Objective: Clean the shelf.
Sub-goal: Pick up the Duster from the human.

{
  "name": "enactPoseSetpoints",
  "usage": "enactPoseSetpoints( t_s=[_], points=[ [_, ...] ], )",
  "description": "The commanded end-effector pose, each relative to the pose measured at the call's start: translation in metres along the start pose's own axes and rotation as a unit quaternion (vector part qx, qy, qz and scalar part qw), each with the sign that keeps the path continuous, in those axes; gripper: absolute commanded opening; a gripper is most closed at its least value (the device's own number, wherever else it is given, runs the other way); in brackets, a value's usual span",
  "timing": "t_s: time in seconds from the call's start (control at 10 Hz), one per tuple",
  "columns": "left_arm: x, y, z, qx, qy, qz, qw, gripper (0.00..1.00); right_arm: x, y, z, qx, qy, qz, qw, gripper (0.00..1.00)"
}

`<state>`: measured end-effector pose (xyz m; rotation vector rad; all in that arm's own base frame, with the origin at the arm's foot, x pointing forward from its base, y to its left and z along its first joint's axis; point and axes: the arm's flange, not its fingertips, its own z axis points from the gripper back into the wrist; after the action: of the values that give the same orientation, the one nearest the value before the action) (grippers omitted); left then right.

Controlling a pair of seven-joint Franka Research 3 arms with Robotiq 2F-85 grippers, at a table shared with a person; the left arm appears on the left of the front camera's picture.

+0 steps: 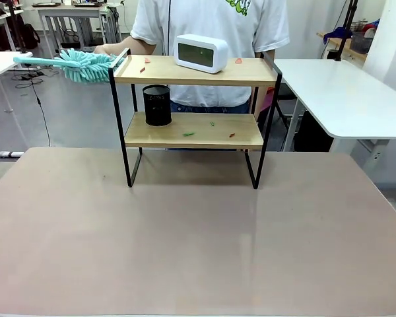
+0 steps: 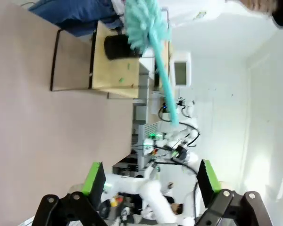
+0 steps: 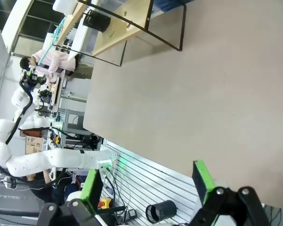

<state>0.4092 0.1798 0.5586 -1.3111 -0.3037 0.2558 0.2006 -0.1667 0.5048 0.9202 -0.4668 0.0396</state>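
The shelf [image 1: 158, 74] stands at the far middle of the table, with small orange scraps [image 1: 238, 61] on its top board and green and orange scraps [image 1: 188, 134] on its lower board. A person's hand [image 1: 109, 49] holds a teal fluffy duster [image 1: 86, 65] against the top board's left rail. In the left wrist view my left gripper [image 2: 149, 181] is open and holds nothing, far from the shelf [image 2: 115, 77] and the duster [image 2: 144, 23]. My right gripper [image 3: 147, 186] is also open with nothing in it, off the table's near edge, with the shelf [image 3: 127, 28] far ahead.
A white clock [image 1: 200, 53] sits on the top board and a black mesh cup [image 1: 157, 105] on the lower board. The brown table [image 1: 198, 238] spreads wide in front of the shelf. White tables [image 1: 343, 92] stand behind it to the right.
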Motion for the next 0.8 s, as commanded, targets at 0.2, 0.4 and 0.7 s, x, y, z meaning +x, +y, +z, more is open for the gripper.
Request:
enactPoseSetpoints(
  t_s=[0.2,0.4,0.7],
  points=[
    [0.066,-0.015,-0.045,-0.029,-0.009,0.052,0.998,1.0,0.001,0.0,0.001,0.009,-0.006,0.013,1.0,1.0],
    [0.082,-0.021,-0.079,-0.041,0.002,0.061,0.997,1.0,0.001,0.0,0.001,0.009,-0.006,0.013,1.0,1.0],
    [0.074,-0.017,-0.112,-0.03,0.039,0.06,0.997,1.0,0.001,0.0,0.001,0.009,-0.006,0.013,1.0,1.0]
  ],
)
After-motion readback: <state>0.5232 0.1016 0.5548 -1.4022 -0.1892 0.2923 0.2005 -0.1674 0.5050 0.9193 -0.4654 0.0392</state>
